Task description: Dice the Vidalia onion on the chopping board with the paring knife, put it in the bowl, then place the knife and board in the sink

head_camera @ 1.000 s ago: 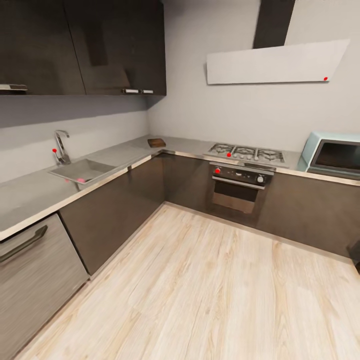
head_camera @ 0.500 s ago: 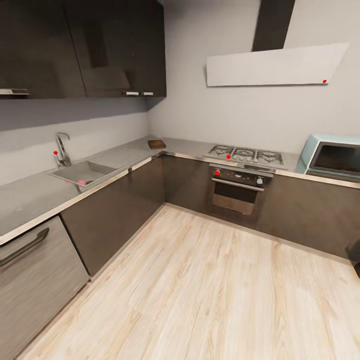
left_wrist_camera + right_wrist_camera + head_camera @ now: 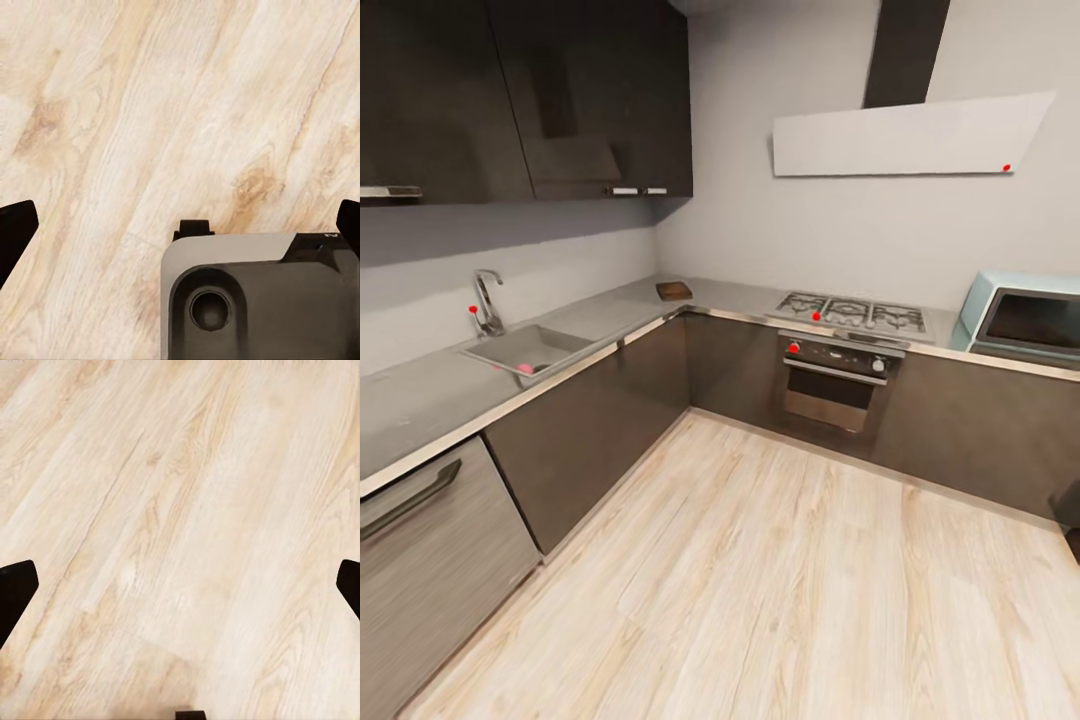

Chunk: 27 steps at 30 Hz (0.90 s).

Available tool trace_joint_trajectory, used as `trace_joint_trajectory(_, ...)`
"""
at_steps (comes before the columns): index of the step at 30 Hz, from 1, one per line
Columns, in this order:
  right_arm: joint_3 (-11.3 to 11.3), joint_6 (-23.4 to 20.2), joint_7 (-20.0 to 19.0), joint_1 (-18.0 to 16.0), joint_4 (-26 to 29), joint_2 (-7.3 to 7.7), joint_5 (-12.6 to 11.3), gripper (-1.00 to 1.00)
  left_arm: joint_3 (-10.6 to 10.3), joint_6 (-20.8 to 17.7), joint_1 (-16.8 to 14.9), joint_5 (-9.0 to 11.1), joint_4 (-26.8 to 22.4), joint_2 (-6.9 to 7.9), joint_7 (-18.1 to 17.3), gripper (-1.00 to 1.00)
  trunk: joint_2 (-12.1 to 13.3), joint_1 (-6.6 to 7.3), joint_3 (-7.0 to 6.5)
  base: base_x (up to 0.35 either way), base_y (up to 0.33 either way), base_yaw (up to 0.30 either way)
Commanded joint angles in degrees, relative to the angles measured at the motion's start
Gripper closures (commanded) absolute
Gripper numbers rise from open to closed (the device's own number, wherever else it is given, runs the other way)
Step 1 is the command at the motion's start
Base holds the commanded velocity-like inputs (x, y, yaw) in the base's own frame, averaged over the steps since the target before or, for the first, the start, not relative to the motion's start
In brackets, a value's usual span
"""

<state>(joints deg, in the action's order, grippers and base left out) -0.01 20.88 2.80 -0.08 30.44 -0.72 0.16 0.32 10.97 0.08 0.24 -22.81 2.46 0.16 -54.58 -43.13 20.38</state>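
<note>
Camera's drifted since the last pics: whole view slid a bit, so sink and hob sit slightly lower in frame; nothing on the worktop itself moved. Robot's out on the plank floor, not at the units yet. Worktop runs along left of frame & round the corner. Sink at mid-left, w/ a pinkish blob inside, prob the onion, too small to be sure. Chopping board at the far corner, centre-left. Knife & bowl: can't make out. Left fingers spread wide over floor, holding nothing; right fingers same. So nothing done yet, every step left.
</note>
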Motion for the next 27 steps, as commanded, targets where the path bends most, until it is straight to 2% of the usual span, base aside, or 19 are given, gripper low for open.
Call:
trace_joint_trajectory(1, 0.0, 0.1, 0.2, 0.0, 0.0, -0.03, 0.0, -1.00, 0.0, 0.1, 0.0, 0.0, 0.0, 0.00, 0.0, -1.00, 0.4, 0.22, -0.14, 0.000, 0.000, 0.000)
trace_joint_trajectory(27, 0.0, 0.1, 0.2, 0.0, 0.1, -0.03, 0.1, -1.00, 0.0, 0.1, 0.0, 0.0, 0.0, 0.00, 0.0, -1.00, 10.8, 5.93, -4.80, 0.000, 0.000, 0.000)
